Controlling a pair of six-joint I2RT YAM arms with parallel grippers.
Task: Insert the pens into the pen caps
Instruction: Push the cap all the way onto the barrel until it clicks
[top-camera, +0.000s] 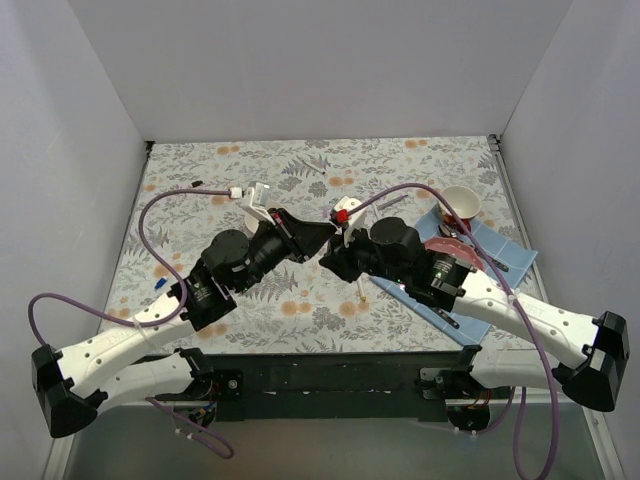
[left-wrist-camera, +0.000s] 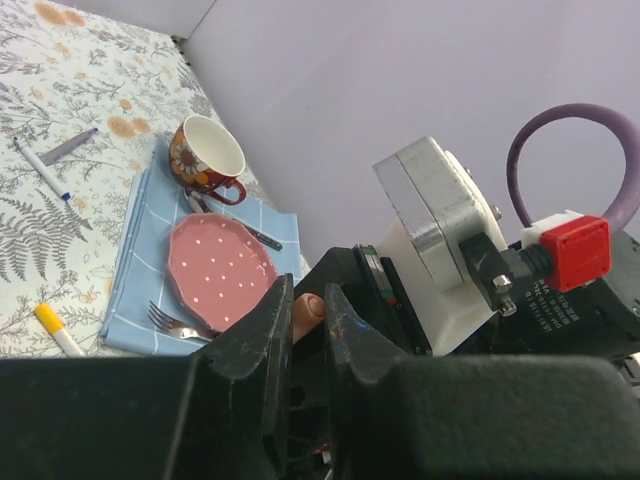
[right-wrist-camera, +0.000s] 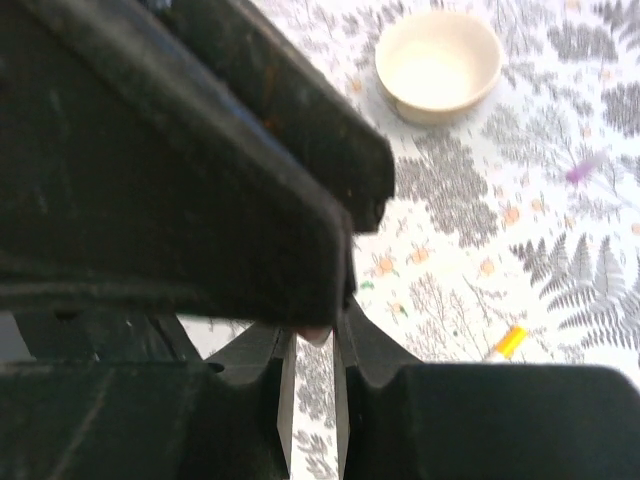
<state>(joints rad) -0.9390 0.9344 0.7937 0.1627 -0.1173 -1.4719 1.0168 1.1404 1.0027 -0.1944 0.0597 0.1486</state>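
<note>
Left pincer (left-wrist-camera: 309, 292) you've got clamped nearly closed on an orange-pink pen cap (left-wrist-camera: 307, 310), nose to nose mid-table with your right pincer (right-wrist-camera: 315, 330), which pinches the end of a pale pen (right-wrist-camera: 316, 338) in a narrow gap; a yellow-ended pen (left-wrist-camera: 55, 330) lies on the floral cloth (left-wrist-camera: 60, 235) just beside the blue napkin (left-wrist-camera: 135, 270).

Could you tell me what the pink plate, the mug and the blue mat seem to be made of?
Pink plate: smooth, faintly shiny, ceramic or plastic; cannot tell which. Mug: likely glazed ceramic, glossy rim and painted flowers. Blue mat: apparently cloth, matte, lying flat with a checked pattern.
</note>
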